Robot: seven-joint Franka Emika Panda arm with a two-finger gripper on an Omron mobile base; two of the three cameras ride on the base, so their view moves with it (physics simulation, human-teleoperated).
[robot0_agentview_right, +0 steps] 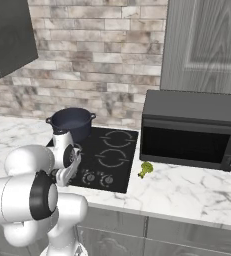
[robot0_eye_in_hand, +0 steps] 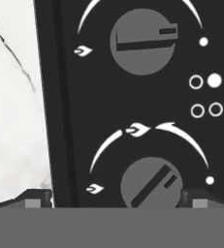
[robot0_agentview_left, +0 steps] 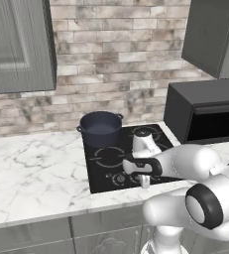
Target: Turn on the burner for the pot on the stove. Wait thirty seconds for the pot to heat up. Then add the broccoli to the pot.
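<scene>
Desk: marble slab, rigid and fixed; it carries the stove, a black microwave and the broccoli.
Stove: flat black glass, hard and slick, nothing on it to grasp but the pot and the knobs along its front edge.
Pot: sits on the rear left ring, at about 11 o'clock from the end effector in the left base view; probably heavy and stiff, with two small side handles.
End effector: spread wide, fingertips standing either side of a knob, pinching nothing.
Knob: small, rigid, likely smooth; best taken across its raised bar.
Broccoli: on the desk at 3 o'clock of the stove, just before the microwave; light, crumbly, best pinched gently at the stem.
</scene>
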